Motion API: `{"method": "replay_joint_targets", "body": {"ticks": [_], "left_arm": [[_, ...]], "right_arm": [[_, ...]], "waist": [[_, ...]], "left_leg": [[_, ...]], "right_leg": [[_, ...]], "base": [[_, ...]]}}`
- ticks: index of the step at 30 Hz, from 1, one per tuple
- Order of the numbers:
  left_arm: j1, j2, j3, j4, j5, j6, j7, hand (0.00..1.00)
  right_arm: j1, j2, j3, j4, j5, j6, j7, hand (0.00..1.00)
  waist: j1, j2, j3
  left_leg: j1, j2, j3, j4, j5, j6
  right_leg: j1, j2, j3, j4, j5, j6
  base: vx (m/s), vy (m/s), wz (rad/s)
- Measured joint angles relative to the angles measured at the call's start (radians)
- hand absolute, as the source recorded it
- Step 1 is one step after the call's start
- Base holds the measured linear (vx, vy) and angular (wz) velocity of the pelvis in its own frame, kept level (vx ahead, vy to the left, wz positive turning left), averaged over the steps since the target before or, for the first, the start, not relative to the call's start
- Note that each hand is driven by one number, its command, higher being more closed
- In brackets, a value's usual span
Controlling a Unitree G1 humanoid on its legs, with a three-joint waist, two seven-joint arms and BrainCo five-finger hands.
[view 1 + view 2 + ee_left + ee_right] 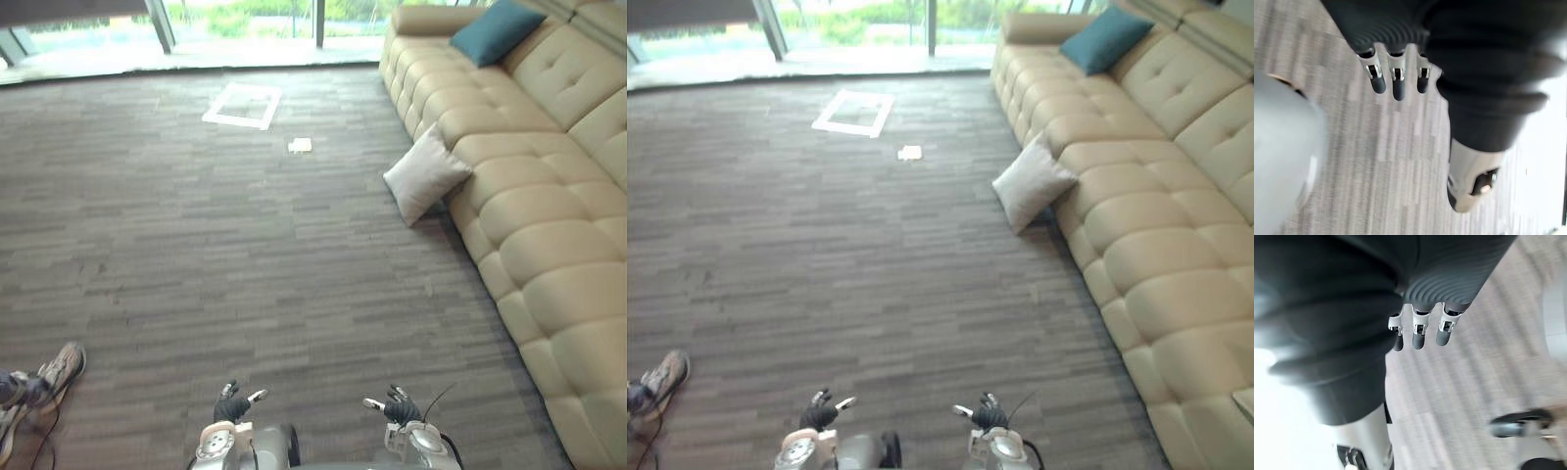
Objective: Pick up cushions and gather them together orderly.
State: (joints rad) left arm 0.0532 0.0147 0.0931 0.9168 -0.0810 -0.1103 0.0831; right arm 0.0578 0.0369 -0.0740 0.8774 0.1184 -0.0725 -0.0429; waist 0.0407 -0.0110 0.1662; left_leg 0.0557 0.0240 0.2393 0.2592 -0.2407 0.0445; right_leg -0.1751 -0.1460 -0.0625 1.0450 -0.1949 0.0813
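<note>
Leaning white cushion [424,174] against beige sofa [549,225]

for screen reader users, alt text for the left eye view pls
A white cushion leans against a long cream sofa on grey carpet; a teal cushion rests at the sofa's far end. The left hand and right hand hang empty, low in view.

**Around the room — carpet, sofa, window**

Grey striped carpet [196,255] covers the whole floor. A long cream tufted sofa [549,196] runs along the right side, from the far end to the near corner. On the carpet near the far glass wall [245,20] lies a white square outline [235,123], and just beside it a small white scrap [300,145]. Greenery shows beyond the glass. At the lower left is a person's sneaker [61,367] — grey and white, resting on the carpet.
</note>
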Motion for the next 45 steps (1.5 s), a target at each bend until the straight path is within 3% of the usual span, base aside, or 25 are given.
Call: {"method": "replay_joint_targets", "body": {"ticks": [3, 6, 7, 8, 10, 11, 12, 14, 15, 17, 20, 23, 24, 25, 26, 28, 29, 30, 32, 35, 38, 40, 41, 42, 45], "left_arm": [[-0.009, -0.012, -0.004, 0.008, 0.000, 0.005, -0.001, 0.00], [-0.018, -0.023, -0.004, 0.029, 0.001, 0.008, -0.001, 0.00], [-0.015, -0.024, -0.003, 0.031, 0.001, 0.008, -0.001, 0.00], [-0.007, -0.027, -0.003, 0.043, 0.001, 0.009, -0.003, 0.00], [0.000, -0.040, 0.005, 0.045, 0.002, 0.010, -0.007, 0.00], [-0.001, -0.048, 0.009, 0.045, 0.002, 0.009, -0.008, 0.00], [-0.002, -0.051, 0.027, 0.033, 0.002, 0.009, -0.008, 0.00], [0.004, -0.060, 0.053, 0.012, 0.000, 0.008, -0.007, 0.00], [0.006, -0.056, 0.066, -0.011, 0.000, 0.007, -0.008, 0.00], [0.007, -0.055, 0.067, -0.043, 0.000, 0.005, -0.007, 0.00], [0.003, -0.060, 0.067, -0.073, 0.000, 0.000, -0.007, 0.00], [0.004, -0.066, 0.066, -0.079, 0.000, -0.011, -0.005, 0.00], [0.011, -0.066, 0.065, -0.078, 0.000, -0.012, -0.003, 0.00], [0.014, -0.052, 0.066, -0.079, 0.001, -0.013, -0.001, 0.00], [0.013, -0.046, 0.066, -0.074, 0.001, -0.010, 0.000, 0.00], [-0.007, -0.030, 0.060, -0.041, 0.001, -0.010, 0.000, 0.00], [-0.008, -0.027, 0.054, -0.035, 0.001, -0.009, 0.000, 0.00], [-0.009, -0.022, 0.035, -0.020, 0.001, -0.005, 0.001, 0.00], [-0.011, -0.022, 0.007, -0.004, 0.000, -0.001, 0.001, 0.00], [-0.014, -0.019, -0.005, 0.010, 0.001, 0.008, 0.000, 0.00], [-0.020, -0.016, -0.005, 0.043, 0.001, 0.010, 0.000, 0.00], [-0.022, -0.007, -0.021, 0.063, 0.004, 0.009, -0.002, 0.00], [-0.022, 0.001, -0.041, 0.075, 0.012, 0.009, -0.006, 0.00], [-0.025, -0.004, -0.041, 0.079, 0.016, 0.010, -0.008, 0.00], [-0.031, -0.028, -0.027, 0.063, 0.021, 0.009, -0.009, 0.00]], "right_arm": [[-0.001, -0.001, -0.003, -0.036, 0.001, -0.012, 0.003, 0.00], [-0.020, -0.001, -0.035, -0.031, 0.001, -0.019, 0.004, 0.00], [-0.020, -0.001, -0.036, -0.030, 0.001, -0.019, 0.004, 0.00], [-0.022, -0.006, -0.037, -0.027, 0.000, -0.019, 0.004, 0.00], [-0.025, -0.015, -0.042, -0.032, 0.001, -0.017, 0.004, 0.00], [-0.029, -0.022, -0.041, -0.031, 0.001, -0.015, 0.004, 0.00], [-0.030, -0.021, -0.038, -0.032, 0.001, -0.012, 0.003, 0.00], [-0.040, -0.015, -0.023, -0.019, 0.003, -0.003, 0.002, 0.00], [-0.052, 0.000, -0.016, -0.003, 0.009, 0.001, 0.001, 0.00], [-0.050, 0.011, -0.013, 0.007, 0.011, 0.004, -0.001, 0.00], [-0.057, 0.007, -0.024, 0.006, 0.030, 0.003, -0.012, 0.00], [-0.051, 0.002, -0.022, 0.010, 0.039, 0.003, -0.017, 0.00], [-0.037, 0.002, -0.019, 0.013, 0.038, 0.003, -0.017, 0.00], [-0.030, 0.012, -0.019, 0.015, 0.038, 0.004, -0.017, 0.00], [-0.026, 0.014, -0.019, 0.013, 0.038, 0.004, -0.017, 0.00], [-0.017, 0.020, -0.003, 0.011, 0.036, 0.004, -0.016, 0.00], [-0.017, 0.023, -0.003, 0.010, 0.036, 0.004, -0.016, 0.00], [-0.011, 0.023, -0.001, 0.010, 0.033, 0.005, -0.015, 0.00], [0.003, 0.022, 0.001, -0.002, 0.027, 0.003, -0.014, 0.00], [0.002, 0.022, -0.002, -0.017, 0.005, 0.001, -0.012, 0.00], [-0.008, 0.023, -0.016, -0.030, 0.002, -0.003, -0.009, 0.00], [-0.021, 0.020, -0.032, -0.010, 0.002, -0.010, -0.003, 0.00], [-0.022, 0.014, -0.042, -0.002, 0.003, -0.016, -0.001, 0.00], [-0.030, -0.002, -0.045, 0.001, 0.003, -0.017, 0.000, 0.00], [-0.040, -0.016, -0.073, 0.001, 0.003, -0.012, 0.000, 0.00]], "waist": [[-0.022, 0.000, 0.004], [-0.041, -0.004, 0.006], [-0.041, -0.007, 0.006], [-0.048, -0.009, 0.005], [-0.050, 0.026, -0.007], [-0.049, 0.042, -0.004], [-0.050, 0.061, 0.002], [-0.038, 0.075, 0.018], [-0.034, 0.063, 0.033], [-0.030, 0.036, 0.036], [-0.001, 0.028, 0.036], [0.018, 0.035, 0.029], [0.021, 0.032, 0.013], [0.021, 0.003, -0.008], [0.016, -0.008, -0.014], [0.021, -0.031, -0.016], [0.019, -0.032, -0.015], [0.011, -0.027, -0.009], [0.006, -0.019, -0.003], [0.004, -0.020, -0.001], [-0.023, -0.021, 0.002], [-0.044, -0.021, 0.001], [-0.049, -0.025, 0.000], [-0.051, -0.015, 0.004], [-0.052, 0.034, 0.004]], "left_leg": [[0.132, 0.012, -0.018, -0.076, -0.043, -0.009], [0.259, 0.014, -0.041, -0.159, -0.085, -0.034], [0.281, 0.010, -0.048, -0.168, -0.091, -0.035], [0.321, 0.010, -0.076, -0.163, -0.094, -0.036], [0.309, 0.048, -0.110, -0.058, -0.088, -0.046], [0.246, 0.073, -0.122, 0.118, -0.061, -0.091], [0.129, 0.109, -0.158, 0.398, 0.022, -0.196], [0.002, 0.156, -0.158, 0.695, 0.051, -0.235], [-0.067, 0.183, -0.124, 0.797, 0.031, -0.200], [-0.168, 0.197, -0.061, 0.785, -0.002, -0.152], [-0.311, 0.178, -0.002, 0.496, -0.036, -0.112], [-0.338, 0.105, -0.114, 0.111, 0.055, -0.137], [-0.339, 0.085, -0.148, 0.104, 0.162, -0.145], [-0.339, 0.052, -0.123, 0.143, 0.143, -0.111], [-0.338, 0.050, -0.101, 0.163, 0.118, -0.098], [-0.287, 0.052, -0.016, 0.208, 0.053, -0.044], [-0.270, 0.052, -0.007, 0.205, 0.042, -0.039], [-0.202, 0.052, 0.011, 0.183, 0.014, -0.026], [-0.092, 0.053, 0.030, 0.135, -0.017, -0.017], [0.036, 0.055, 0.084, 0.055, -0.065, -0.041], [0.139, 0.056, 0.133, -0.038, -0.076, -0.060], [0.185, 0.051, 0.142, -0.084, -0.084, -0.088], [0.217, 0.041, 0.130, -0.097, -0.092, -0.104], [0.237, 0.055, 0.123, -0.094, -0.094, -0.107], [0.158, 0.119, 0.050, 0.158, -0.057, -0.167]], "right_leg": [[-0.143, 0.009, -0.175, -0.186, -0.057, -0.036], [-0.195, 0.021, -0.282, -0.591, 0.051, -0.045], [-0.194, 0.026, -0.281, -0.635, 0.071, -0.055], [-0.190, 0.032, -0.250, -0.613, 0.163, -0.137], [-0.180, 0.039, -0.266, -0.522, 0.091, -0.172], [-0.154, 0.046, -0.282, -0.500, 0.041, -0.178], [-0.097, 0.069, -0.283, -0.524, 0.007, -0.185], [0.010, 0.120, -0.262, -0.588, -0.017, -0.195], [0.114, 0.139, -0.247, -0.654, -0.027, -0.200], [0.215, 0.139, -0.229, -0.736, -0.032, -0.191], [0.327, 0.130, -0.162, -0.839, -0.032, -0.166], [0.391, 0.104, -0.096, -0.887, -0.069, -0.101], [0.406, 0.086, -0.060, -0.889, -0.106, -0.072], [0.406, 0.043, -0.022, -0.866, -0.130, -0.054], [0.395, 0.030, -0.005, -0.837, -0.131, -0.053], [0.262, -0.015, 0.049, -0.526, -0.090, -0.012], [0.226, -0.020, 0.052, -0.450, -0.063, -0.008], [0.136, -0.037, 0.049, -0.244, -0.026, 0.004], [0.062, -0.051, -0.002, -0.081, -0.034, 0.000], [-0.084, -0.062, -0.127, -0.062, -0.046, -0.007], [-0.146, -0.051, -0.287, -0.340, -0.044, -0.026], [-0.142, -0.003, -0.296, -0.571, 0.035, -0.043], [-0.139, 0.017, -0.269, -0.615, 0.115, -0.117], [-0.135, 0.029, -0.257, -0.584, 0.113, -0.161], [-0.093, 0.058, -0.270, -0.559, 0.016, -0.168]], "base": [[0.49, 0.005, 0.27], [0.57, -0.092, 0.39], [0.67, -0.149, 0.38], [0.72, -0.181, 0.42], [0.73, -0.204, 0.36], [0.84, -0.252, 0.13], [0.83, -0.229, 0.00], [0.74, -0.140, -0.42], [0.63, -0.088, -0.47], [0.49, -0.061, -0.32], [0.54, 0.046, -0.71], [0.45, 0.188, -0.76], [0.60, 0.382, -0.89], [0.54, 0.323, -0.78], [0.67, 0.377, -0.80], [0.52, 0.288, -0.81], [0.45, 0.260, -0.66], [0.34, 0.183, -0.40], [0.38, 0.157, -0.49], [0.36, 0.068, -0.51], [0.36, 0.000, -0.38], [0.45, -0.057, -0.13], [0.44, -0.085, 0.03], [0.67, -0.150, 0.02], [0.53, -0.169, -0.06]]}}
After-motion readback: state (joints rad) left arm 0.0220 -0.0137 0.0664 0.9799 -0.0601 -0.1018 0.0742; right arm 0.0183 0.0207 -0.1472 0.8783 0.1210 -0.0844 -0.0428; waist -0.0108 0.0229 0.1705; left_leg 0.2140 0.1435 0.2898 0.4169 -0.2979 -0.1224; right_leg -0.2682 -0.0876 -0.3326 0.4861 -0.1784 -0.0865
